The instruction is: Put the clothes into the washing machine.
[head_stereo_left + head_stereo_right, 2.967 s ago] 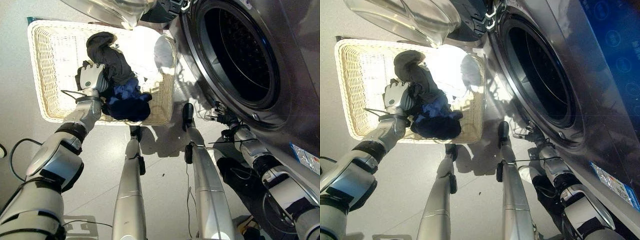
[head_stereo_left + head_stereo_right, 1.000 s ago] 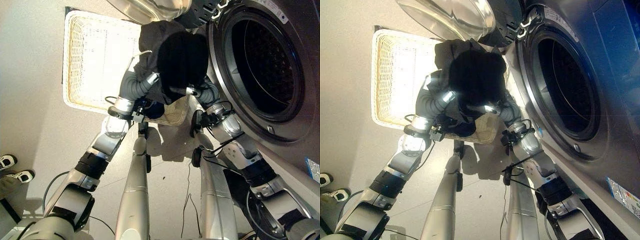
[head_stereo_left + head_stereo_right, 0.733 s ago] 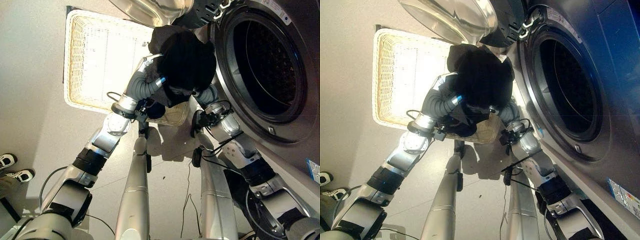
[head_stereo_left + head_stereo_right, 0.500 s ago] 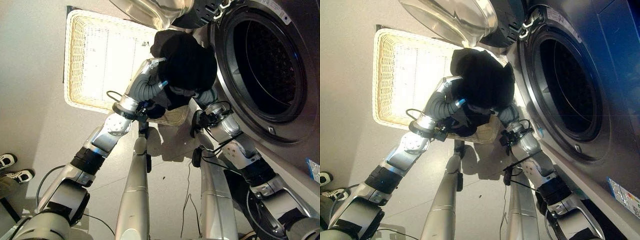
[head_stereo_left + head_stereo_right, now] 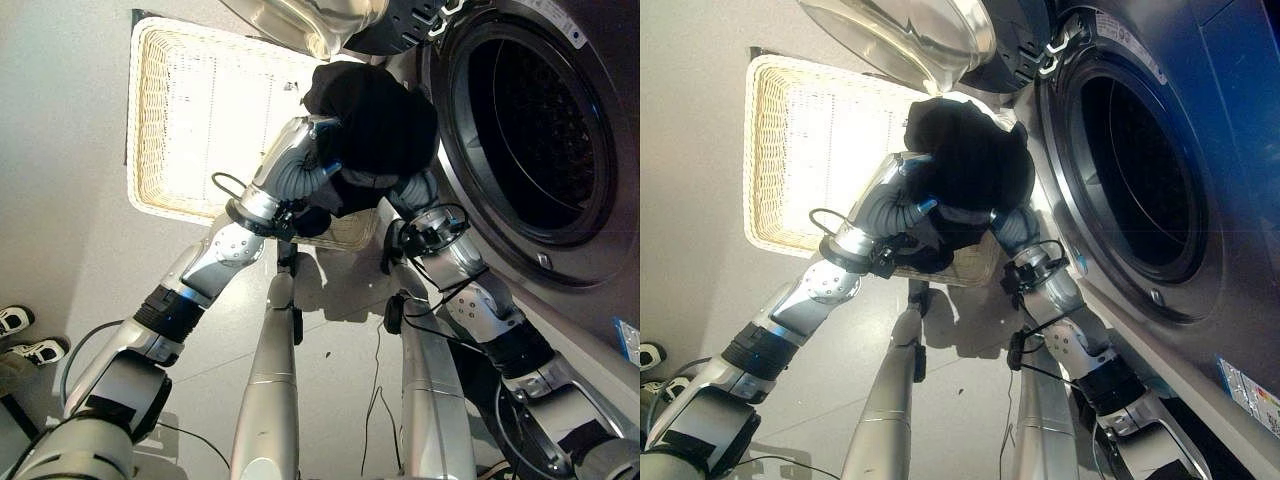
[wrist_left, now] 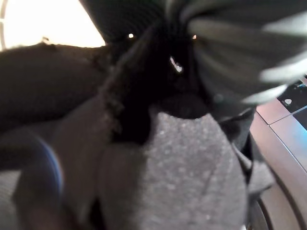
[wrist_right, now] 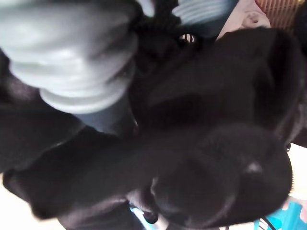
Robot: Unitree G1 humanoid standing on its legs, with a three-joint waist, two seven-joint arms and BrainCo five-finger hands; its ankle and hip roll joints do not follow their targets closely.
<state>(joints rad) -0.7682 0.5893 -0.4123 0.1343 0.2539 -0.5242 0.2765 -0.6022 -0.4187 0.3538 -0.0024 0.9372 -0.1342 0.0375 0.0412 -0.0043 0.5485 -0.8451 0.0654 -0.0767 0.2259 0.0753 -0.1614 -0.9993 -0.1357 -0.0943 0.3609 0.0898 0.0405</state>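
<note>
Edging nearer the drum opening (image 5: pixel 530 125), apparently, the dark clothes (image 5: pixel 372 122).

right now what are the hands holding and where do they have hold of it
Both arms carry a bundle of dark clothes between the basket and the washing machine. The hands are buried in the cloth, so the hold itself cannot be told.

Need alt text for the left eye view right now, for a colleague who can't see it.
Both arms hold a dark bundle of clothes up beside the washing machine's open drum. The wicker basket sits on the floor behind; a person's shoes show at the left edge.
</note>
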